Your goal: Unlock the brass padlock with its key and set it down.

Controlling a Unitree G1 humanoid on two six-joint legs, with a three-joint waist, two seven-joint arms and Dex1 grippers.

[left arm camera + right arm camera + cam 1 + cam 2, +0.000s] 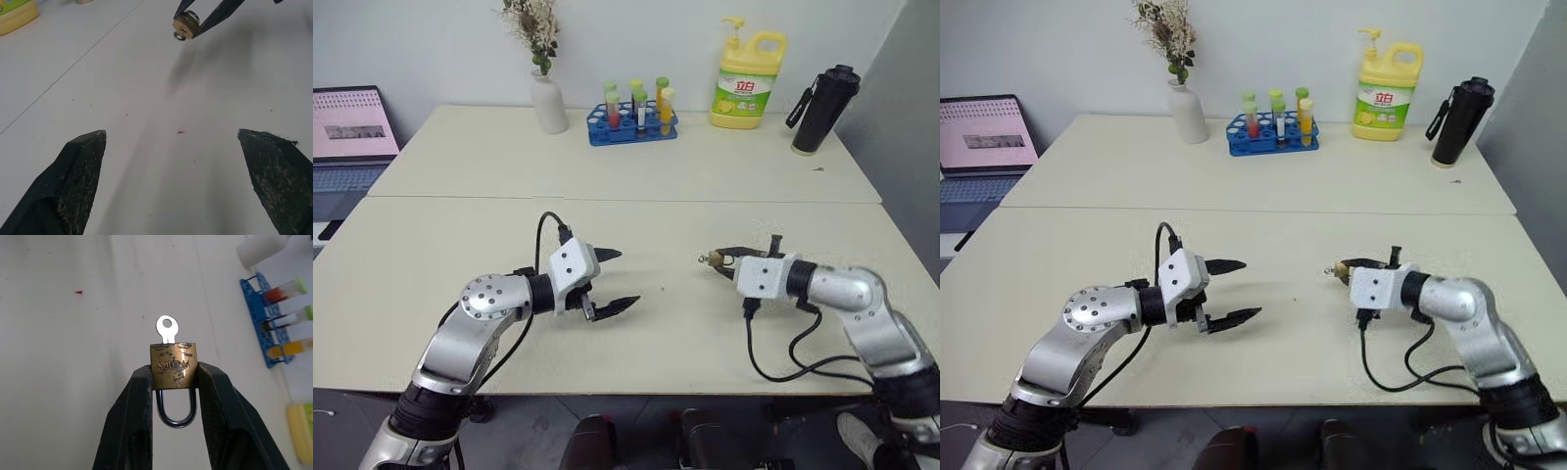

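In the right wrist view the key [167, 330] shows its round bow alone, its blade hidden inside the brass padlock [173, 364]. The shackle [176, 413] sits in full view between the right gripper's [173, 382] fingers [132, 426]. The laptop [350, 137] is cut off by the head view's edge, as is the dish soap bottle [17, 14] in the left wrist view.

Brass padlock [173, 365], scuffed, stamped lettering on its face, sat pinched by its sides between the right hand [173, 382] fingertips, clear of the bench. Silver shackle looped back between the fingers. Key [167, 329] stood in the keyway, round bow pointing away from the hand.
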